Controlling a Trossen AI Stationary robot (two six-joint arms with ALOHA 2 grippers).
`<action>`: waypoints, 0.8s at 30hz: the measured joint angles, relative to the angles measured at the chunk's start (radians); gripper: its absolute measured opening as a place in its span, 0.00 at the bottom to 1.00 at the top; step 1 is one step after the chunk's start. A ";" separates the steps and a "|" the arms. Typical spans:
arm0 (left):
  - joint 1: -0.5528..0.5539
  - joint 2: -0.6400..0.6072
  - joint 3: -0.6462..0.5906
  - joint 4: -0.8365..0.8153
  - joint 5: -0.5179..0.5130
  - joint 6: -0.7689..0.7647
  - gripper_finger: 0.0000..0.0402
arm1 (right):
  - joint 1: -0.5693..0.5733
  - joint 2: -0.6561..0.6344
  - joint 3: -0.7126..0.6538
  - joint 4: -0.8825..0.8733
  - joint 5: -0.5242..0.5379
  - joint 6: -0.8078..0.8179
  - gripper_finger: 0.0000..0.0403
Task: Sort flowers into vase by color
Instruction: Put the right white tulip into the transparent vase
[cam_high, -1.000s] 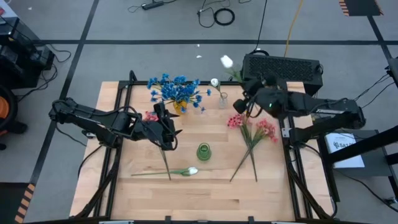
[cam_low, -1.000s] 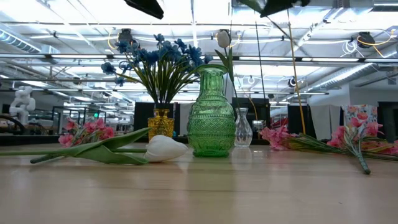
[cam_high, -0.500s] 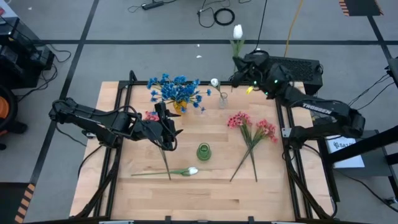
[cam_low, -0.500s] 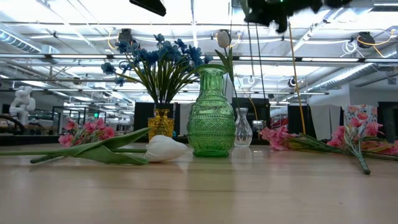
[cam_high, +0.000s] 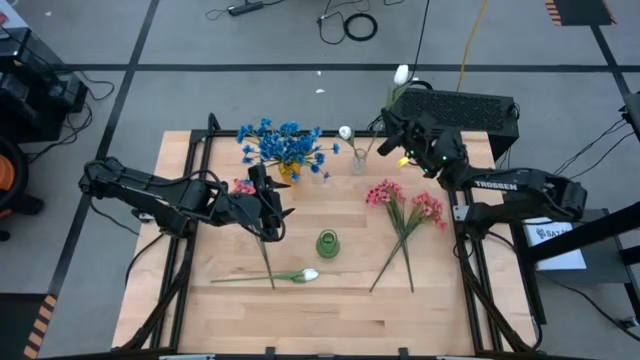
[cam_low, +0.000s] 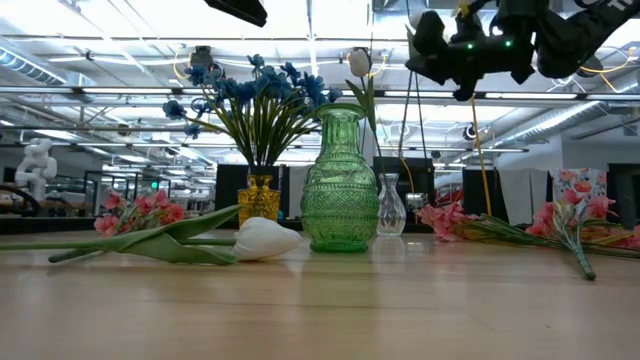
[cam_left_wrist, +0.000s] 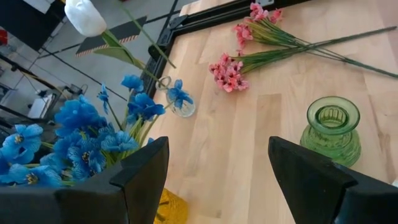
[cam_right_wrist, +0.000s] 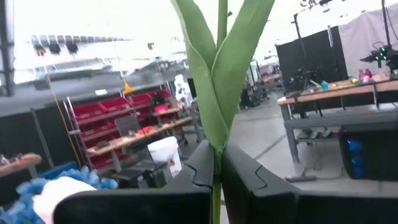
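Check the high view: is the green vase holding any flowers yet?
No: the green vase stands with an empty mouth mid-table, while pink flowers lie flat on the wood to its right.

In the right wrist view, the held tulip's stem (cam_right_wrist: 216, 74) was cut off by the frame's upper edge, its bloom unseen.
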 joint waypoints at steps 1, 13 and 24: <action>0.000 0.000 0.000 0.000 0.000 -0.003 0.70 | 0.000 0.002 0.000 0.013 0.001 -0.001 0.01; 0.000 0.009 0.000 0.009 0.004 -0.003 0.70 | -0.032 0.202 0.001 0.200 0.056 0.006 0.02; 0.003 0.009 -0.015 0.017 0.019 0.001 0.70 | -0.032 0.243 0.001 0.280 0.068 0.031 0.02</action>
